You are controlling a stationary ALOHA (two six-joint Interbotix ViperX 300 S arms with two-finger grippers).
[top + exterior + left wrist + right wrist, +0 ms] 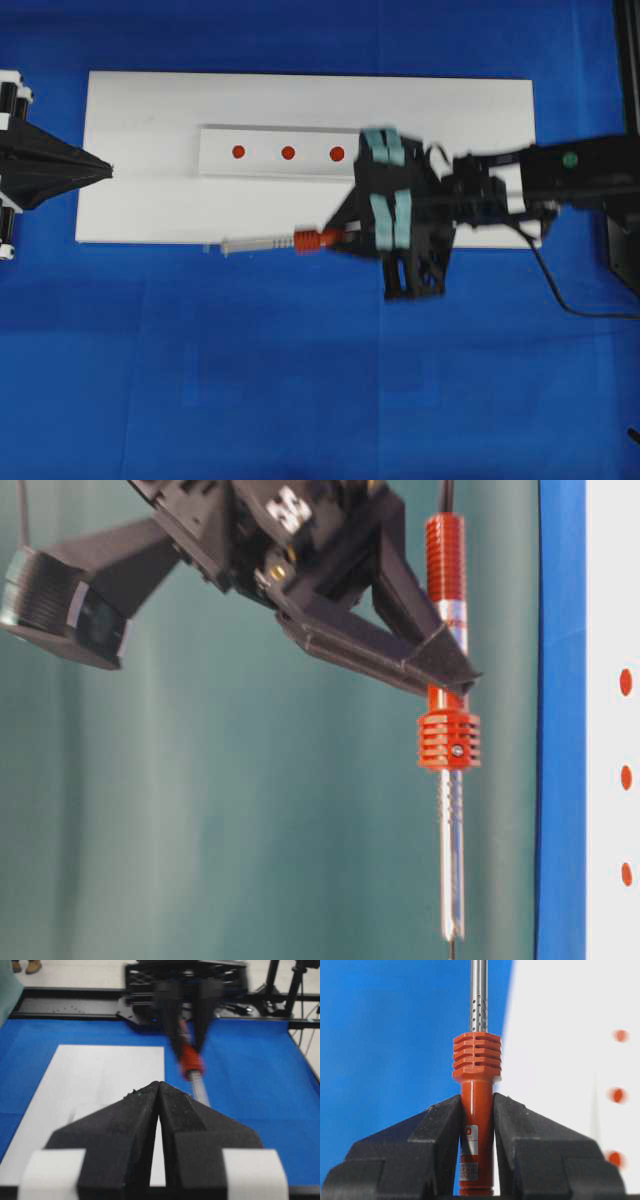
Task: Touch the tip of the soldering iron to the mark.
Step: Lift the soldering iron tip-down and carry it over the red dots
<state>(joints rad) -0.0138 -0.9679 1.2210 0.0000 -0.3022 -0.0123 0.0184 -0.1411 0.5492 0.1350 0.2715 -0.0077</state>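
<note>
- The strip point(280, 152) with three marks point(288, 153) lies on the board point(140, 200).
- The soldering iron point(262, 243) hangs along the board's near edge, beside the strip.
- The board rests on the cloth point(250, 380).

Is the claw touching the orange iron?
Touching. In the right wrist view both jaws of the right gripper press against the soldering iron's handle, no gap either side.
</note>
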